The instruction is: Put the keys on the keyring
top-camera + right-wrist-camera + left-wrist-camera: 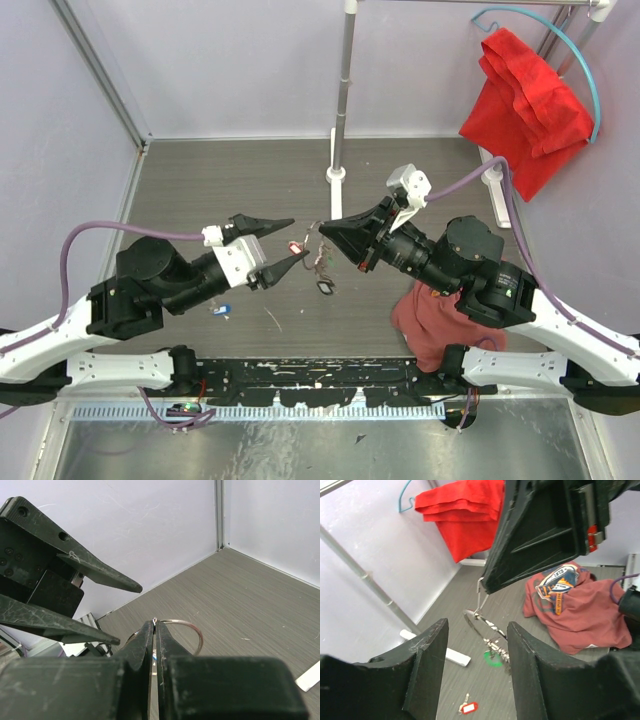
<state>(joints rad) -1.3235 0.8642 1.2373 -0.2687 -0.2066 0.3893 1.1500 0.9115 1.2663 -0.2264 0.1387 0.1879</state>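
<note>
Blue key [220,309]: flat on the table beside the left arm.
Left gripper [298,238]: fingers spread, grasping nothing, red key [468,708] on the table below.
Keyring [198,630]: aloft between both grippers, green key [493,659] dangling from it.
Black key [326,288]: on the table beneath the keyring.
Right gripper [324,227]: clenched on the keyring's wire.

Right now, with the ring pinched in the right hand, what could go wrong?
The right hand holds the keyring by a thin edge at its very tip; contact from the open left hand close by could twist it loose. The red-tagged key lies on the table below; reaching down for it may bump the ring.
</note>
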